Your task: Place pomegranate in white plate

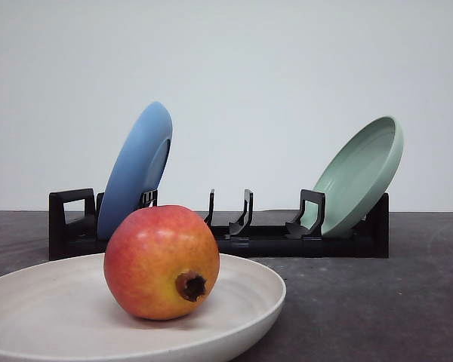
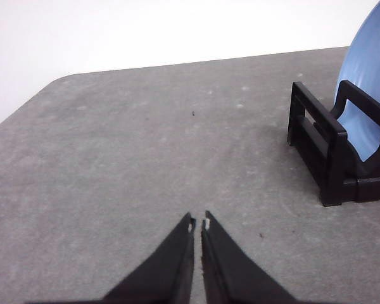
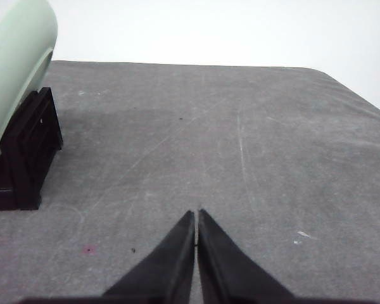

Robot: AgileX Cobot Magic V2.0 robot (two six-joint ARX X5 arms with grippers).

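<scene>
Pomegranate [image 1: 162, 262]: sits inside the white plate [image 1: 249, 313], dark calyx facing the camera.
My left pincer [image 2: 198, 223]: tips together, above bare tabletop [image 2: 145, 145].
My right pincer [image 3: 195, 218]: tips together, holding nothing.

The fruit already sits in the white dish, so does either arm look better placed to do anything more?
Neither, really. The pomegranate already rests in the white plate. Left gripper and right gripper both hang over bare table, jaws shut, holding nothing.
</scene>
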